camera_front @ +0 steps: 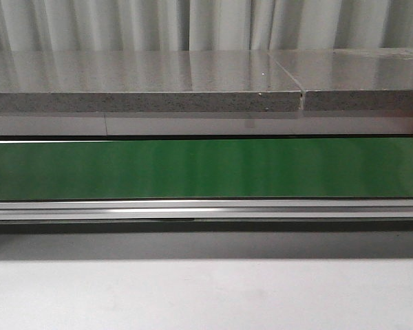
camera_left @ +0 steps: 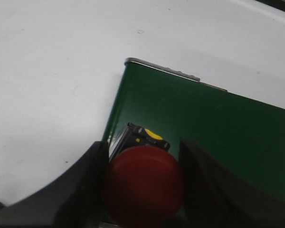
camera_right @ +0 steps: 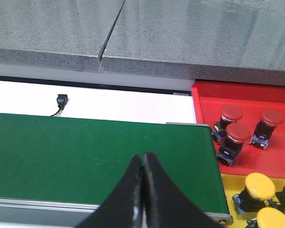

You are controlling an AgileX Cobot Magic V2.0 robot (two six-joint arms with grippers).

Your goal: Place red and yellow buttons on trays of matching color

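The left gripper [camera_left: 143, 187] is clamped on a red button [camera_left: 143, 190], its fingers [camera_left: 83, 190] pressed to the cap's two sides, above the end of the green belt [camera_left: 218, 137] where it meets the white desk [camera_left: 52, 80]. The right gripper [camera_right: 143, 190] is fully closed and empty, hovering over the belt. To its right, the red tray [camera_right: 204, 99] holds three red buttons, and nearer, the yellow tray [camera_right: 228, 183] holds yellow buttons [camera_right: 260, 186].
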